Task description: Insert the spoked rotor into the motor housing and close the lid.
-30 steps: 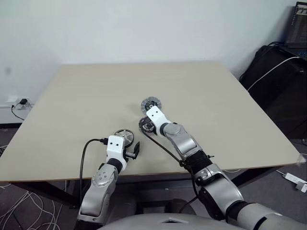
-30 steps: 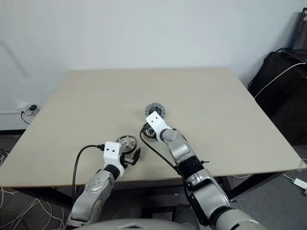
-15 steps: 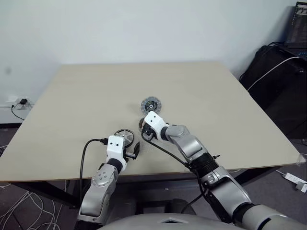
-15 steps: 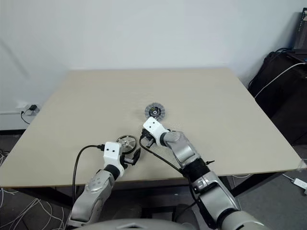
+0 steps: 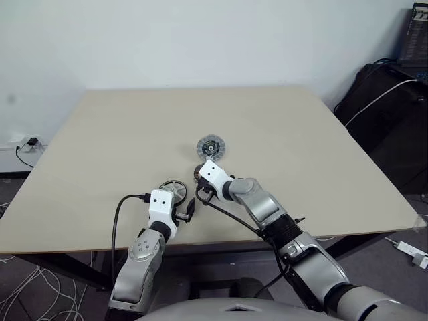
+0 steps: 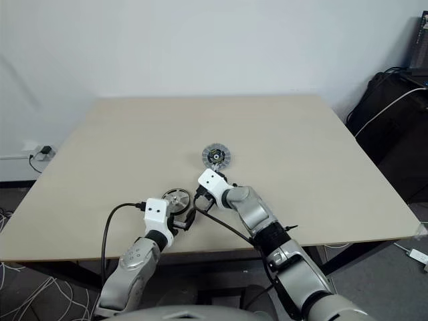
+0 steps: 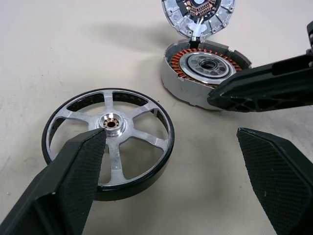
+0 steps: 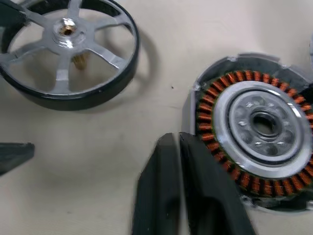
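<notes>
- Spoked rotor: thin silver wheel, dark rim, flat on matte beige counter near front edge, just beyond spread left fingers.
- Motor housing: round, copper windings, beside clenched, empty right fingers.
- Ribbed silver lid behind.

left end effector spread wide, right end effector pinched together

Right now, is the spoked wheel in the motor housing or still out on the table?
Out. The spoked wheel lies flat on the table beside the motor housing, whose copper windings show uncovered.

Even, bright indoor light, soft shadows; right wrist view slightly blurred.
</notes>
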Robot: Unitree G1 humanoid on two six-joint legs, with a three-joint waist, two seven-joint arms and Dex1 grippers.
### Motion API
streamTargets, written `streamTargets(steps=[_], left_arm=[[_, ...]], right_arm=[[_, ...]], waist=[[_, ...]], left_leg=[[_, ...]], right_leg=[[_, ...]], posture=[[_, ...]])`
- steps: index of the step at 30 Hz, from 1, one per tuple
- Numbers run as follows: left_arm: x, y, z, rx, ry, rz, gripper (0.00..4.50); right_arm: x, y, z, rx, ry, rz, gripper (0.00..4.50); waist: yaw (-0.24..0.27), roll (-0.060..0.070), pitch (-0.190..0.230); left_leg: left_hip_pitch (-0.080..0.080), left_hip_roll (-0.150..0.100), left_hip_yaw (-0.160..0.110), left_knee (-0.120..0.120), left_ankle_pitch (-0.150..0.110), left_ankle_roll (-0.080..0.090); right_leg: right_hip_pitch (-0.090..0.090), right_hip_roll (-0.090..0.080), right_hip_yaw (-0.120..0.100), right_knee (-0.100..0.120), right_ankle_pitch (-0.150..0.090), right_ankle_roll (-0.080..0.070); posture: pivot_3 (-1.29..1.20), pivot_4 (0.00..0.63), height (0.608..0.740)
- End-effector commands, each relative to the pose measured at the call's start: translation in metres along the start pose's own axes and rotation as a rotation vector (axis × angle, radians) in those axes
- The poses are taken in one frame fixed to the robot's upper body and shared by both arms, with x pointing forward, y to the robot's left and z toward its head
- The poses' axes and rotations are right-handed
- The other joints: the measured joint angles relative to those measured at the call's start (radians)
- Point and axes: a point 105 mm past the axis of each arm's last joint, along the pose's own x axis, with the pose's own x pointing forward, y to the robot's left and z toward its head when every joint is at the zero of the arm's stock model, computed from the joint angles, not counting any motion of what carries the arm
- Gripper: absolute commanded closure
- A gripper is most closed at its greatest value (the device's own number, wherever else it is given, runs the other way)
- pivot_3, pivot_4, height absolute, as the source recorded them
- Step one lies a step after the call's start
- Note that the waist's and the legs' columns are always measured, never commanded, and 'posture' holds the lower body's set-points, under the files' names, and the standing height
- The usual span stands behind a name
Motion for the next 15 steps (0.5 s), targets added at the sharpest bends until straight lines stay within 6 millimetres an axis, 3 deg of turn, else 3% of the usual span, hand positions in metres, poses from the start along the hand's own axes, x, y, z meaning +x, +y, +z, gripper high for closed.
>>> streamTargets(steps=[1, 2, 15], left_arm=[[0.001, -0.001, 0.012, -0.003, -0.054, 0.001, 0.0], [0.001, -0.001, 0.012, -0.003, -0.054, 0.001, 0.0], [0.001, -0.002, 0.011, -0.007, -0.053, -0.002, 0.0]], right_arm=[[-0.003, -0.007, 0.017, -0.033, -0.059, -0.03, 3.19], [-0.003, -0.007, 0.017, -0.035, -0.062, -0.033, 2.91], [-0.007, -0.007, 0.031, -0.026, -0.141, -0.015, 2.91]], waist=[[0.001, 0.0, 0.0], [0.002, 0.0, 0.0], [0.001, 0.0, 0.0]], left_leg=[[0.0, 0.0, 0.0, 0.0, 0.0, 0.0], [0.0, 0.0, 0.0, 0.0, 0.0, 0.0], [0.0, 0.0, 0.0, 0.001, 0.0, 0.0]], right_leg=[[0.0, 0.0, 0.0, 0.0, 0.0, 0.0], [0.0, 0.0, 0.0, 0.0, 0.0, 0.0], [0.0, -0.001, 0.0, 0.0, 0.001, 0.001]], posture=[[0.0, 0.0, 0.74], [0.0, 0.0, 0.74], [0.0, 0.0, 0.74]])
